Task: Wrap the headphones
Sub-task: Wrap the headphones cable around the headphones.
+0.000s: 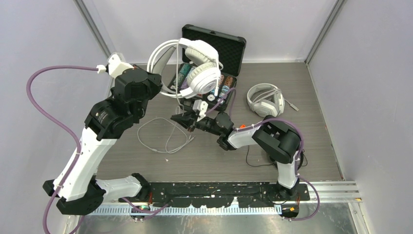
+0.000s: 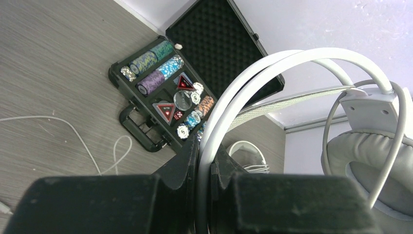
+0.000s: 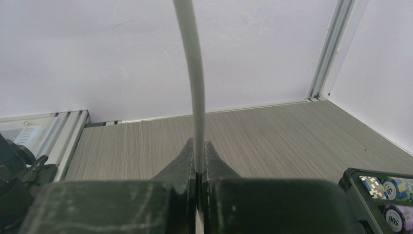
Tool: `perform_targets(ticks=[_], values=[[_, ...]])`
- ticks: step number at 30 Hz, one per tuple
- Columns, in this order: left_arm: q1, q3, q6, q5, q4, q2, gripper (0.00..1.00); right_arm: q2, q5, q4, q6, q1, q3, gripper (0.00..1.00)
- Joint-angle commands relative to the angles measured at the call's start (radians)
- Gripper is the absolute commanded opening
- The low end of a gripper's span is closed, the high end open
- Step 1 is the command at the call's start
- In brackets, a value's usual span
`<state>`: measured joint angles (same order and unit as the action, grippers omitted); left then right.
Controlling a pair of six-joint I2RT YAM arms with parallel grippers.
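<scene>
A large white over-ear headset hangs in the air above an open chip case, and its white cable runs down to loose loops on the table. The left gripper is clamped on the headband's twin arches. The right gripper is pinched closed on the cable. A second white headset lies on the table to the right.

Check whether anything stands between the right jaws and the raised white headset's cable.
Nothing visible does: the right gripper has its jaws shut on the thin white cable of the large white over-ear headset.
</scene>
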<state>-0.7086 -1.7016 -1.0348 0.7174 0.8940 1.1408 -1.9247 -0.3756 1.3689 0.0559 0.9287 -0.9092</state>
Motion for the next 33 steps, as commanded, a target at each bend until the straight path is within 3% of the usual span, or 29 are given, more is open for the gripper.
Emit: perform_targets(ticks=[1,5,14,20,25,33], values=[[0.0,-0.075,0.042,0.007,-0.133,-0.035,0.0,0.049,0.046,0.07,0.044,-0.04,0.042,0.0],[0.0,-0.097,0.147,-0.106,-0.192,-0.036,0.0,0.079,0.068,0.07,0.066,-0.078,0.088,0.01],[0.0,-0.175,0.388,-0.361,-0.098,-0.018,0.0,0.177,0.084,0.07,0.19,-0.189,0.148,0.0],[0.001,-0.312,0.537,-0.448,0.07,0.044,0.0,0.271,0.095,0.07,0.208,-0.243,0.233,0.01],[0.015,-0.369,0.571,-0.524,0.144,0.087,0.0,0.331,0.107,0.07,0.225,-0.263,0.281,0.01],[0.136,-0.368,0.584,-0.855,0.143,0.111,0.0,0.384,0.094,0.066,0.28,-0.297,0.298,0.0]])
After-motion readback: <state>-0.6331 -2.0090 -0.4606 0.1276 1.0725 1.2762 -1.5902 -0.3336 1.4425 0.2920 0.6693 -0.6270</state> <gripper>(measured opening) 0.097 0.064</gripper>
